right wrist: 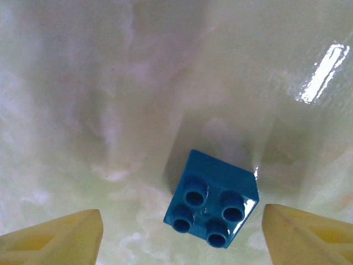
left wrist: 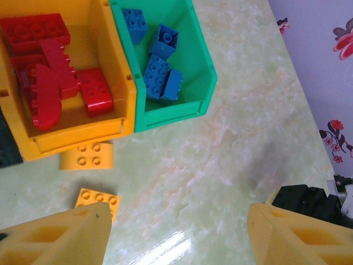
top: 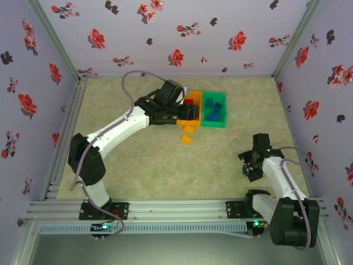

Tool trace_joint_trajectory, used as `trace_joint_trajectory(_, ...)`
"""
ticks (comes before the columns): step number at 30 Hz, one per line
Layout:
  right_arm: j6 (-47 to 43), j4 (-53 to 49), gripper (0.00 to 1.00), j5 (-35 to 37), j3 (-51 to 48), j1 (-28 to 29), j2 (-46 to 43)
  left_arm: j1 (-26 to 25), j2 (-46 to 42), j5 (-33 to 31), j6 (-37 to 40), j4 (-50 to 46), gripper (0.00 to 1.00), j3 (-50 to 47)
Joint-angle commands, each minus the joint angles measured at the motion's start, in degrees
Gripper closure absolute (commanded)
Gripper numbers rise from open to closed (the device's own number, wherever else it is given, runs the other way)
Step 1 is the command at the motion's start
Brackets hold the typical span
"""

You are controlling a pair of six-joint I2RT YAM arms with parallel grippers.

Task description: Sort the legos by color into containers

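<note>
Presently, the blue lego (right wrist: 212,201) is found loose on the table (right wrist: 83,83), set cornerwise between the parted fingers of the right claw (right wrist: 182,212), so it may be twisted or squeezed out on closing.

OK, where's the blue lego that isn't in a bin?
In the right wrist view, the blue lego lies studs up on the table, below the right tool, between its open fingers.

Black bin (left wrist: 7,146) cut off at left edge.
</note>
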Motion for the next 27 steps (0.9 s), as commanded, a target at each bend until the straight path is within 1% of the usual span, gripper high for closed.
trace_joint_trajectory(1,-1.5,1.0,0.30,-1.6,0.0,-1.4,1.2,0.3,-2.7,-0.4,-0.7,2.6,0.33,-2.3)
trace_joint_trajectory(3,-1.7,1.2,0.31,-1.7,0.0,-1.8,1.7,0.4,-2.7,-0.6,-0.5,1.9,0.34,-2.3)
trace_joint_trajectory(5,-1.7,1.7,0.35,-1.9,-0.4,-2.0,1.8,0.3,-2.9,-0.6,-0.4,1.6,0.34,-2.3)
trace_joint_trajectory(9,-1.5,3.4,0.47,-2.8,-1.5,-2.7,2.2,0.3,-4.2,-1.0,-0.5,2.2,0.34,-3.6)
trace_joint_trajectory(11,-1.5,3.8,0.48,-3.1,-1.9,-3.0,2.6,0.4,-4.6,-1.2,-0.4,2.2,0.35,-4.1)
trace_joint_trajectory(16,-2.5,4.7,0.61,-4.0,-2.2,-3.6,3.4,0.4,-5.6,-1.8,-0.8,2.7,0.35,-5.3)
trace_joint_trajectory(19,-4.0,5.3,0.72,-4.2,-1.6,-3.7,3.9,0.3,-6.2,-1.9,-1.2,2.9,0.35,-6.1)
trace_joint_trajectory(21,-6.5,5.2,0.78,-4.1,-0.2,-3.7,4.6,0.4,-6.9,-2.3,-1.3,3.0,0.36,-6.7)
trace_joint_trajectory(24,-10.5,5.3,0.82,-3.9,3.1,-3.4,5.6,0.3,-7.9,-2.9,-1.2,2.8,0.36,-7.1)
trace_joint_trajectory(27,-13.8,5.3,0.83,-2.9,7.5,-2.3,6.8,0.4,-8.5,-3.6,-0.8,1.9,0.36,-6.7)
